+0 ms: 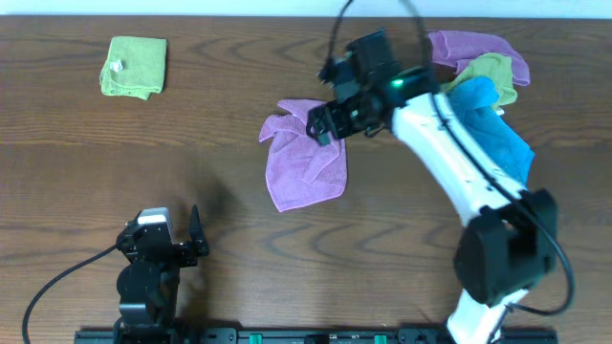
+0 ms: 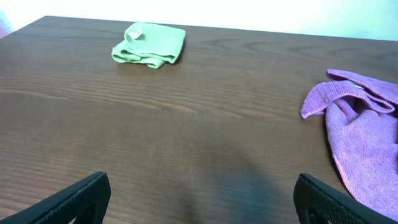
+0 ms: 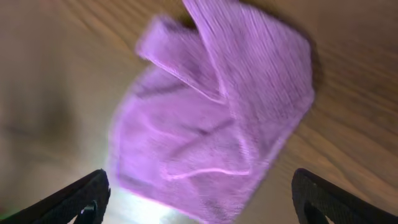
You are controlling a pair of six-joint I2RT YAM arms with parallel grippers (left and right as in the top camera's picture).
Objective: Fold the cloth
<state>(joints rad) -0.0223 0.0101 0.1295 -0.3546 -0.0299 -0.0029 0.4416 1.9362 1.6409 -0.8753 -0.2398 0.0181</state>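
The purple cloth (image 1: pixel 306 161) lies just left of the frame's centre in the overhead view. It is spread on the surface (image 1: pixel 220 143) with its upper corners flopped over in loose flaps, not squared into a fold. I take it as the piece being worked on. It sits alone in the middle where both arms could reach it, which looks deliberate.

The folded green cloth (image 1: pixel 134 67) at upper left looks like a finished one set aside. The heap at upper right looks like stock waiting its turn: another purple cloth (image 1: pixel 475 48), a yellow-green cloth (image 1: pixel 490 71) and a blue cloth (image 1: pixel 499 124).

The right arm (image 1: pixel 435 143) reaches from the lower right of the frame up and across to the cloth's upper right edge. Its wrist is turned down over the fabric. In its own blurred wrist view the right jaws stand wide apart with nothing between them, and the cloth (image 3: pixel 211 112) fills the frame below. It looks poised to pick an edge or flap, though I can't tell whether it touches the fabric.

The left arm (image 1: pixel 143 277) sits tucked at lower left, well apart from the cloth. The left jaws are spread and empty, high over bare wood.
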